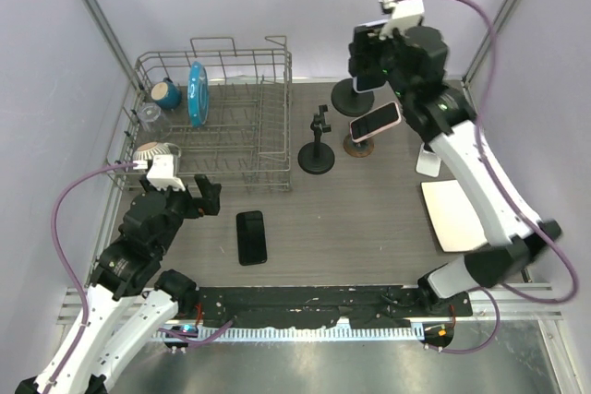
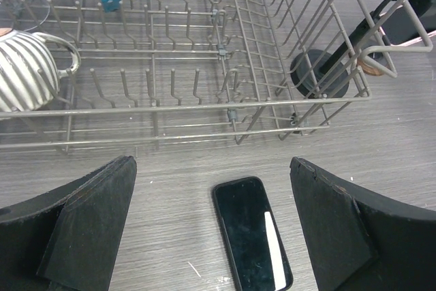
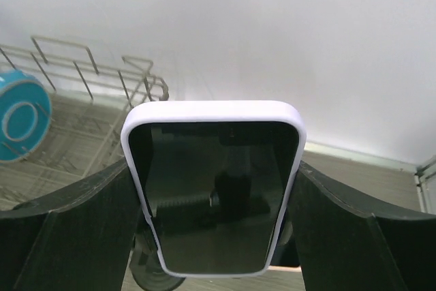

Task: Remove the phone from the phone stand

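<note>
My right gripper [image 3: 212, 189] is shut on a phone in a white case [image 3: 212, 195], its dark screen facing the wrist camera; both fingers [image 3: 82, 216] press its sides. In the top view this gripper [image 1: 372, 54] holds the phone [image 1: 367, 83] upright above a black phone stand's round base [image 1: 355, 99] at the back. I cannot tell whether the phone still sits in the stand's clamp. My left gripper [image 2: 211, 168] is open and empty, well above the table, to the left of and behind a black phone [image 2: 251, 233] lying flat on the table [image 1: 251, 237].
A pink-cased phone [image 1: 374, 121] leans on a second stand with a brown base [image 1: 355, 147]. An empty black stand [image 1: 318, 149] is beside a wire dish rack [image 1: 222, 126] holding a blue plate, cups and a striped mug [image 2: 24, 69]. A white pad [image 1: 454, 214] lies right.
</note>
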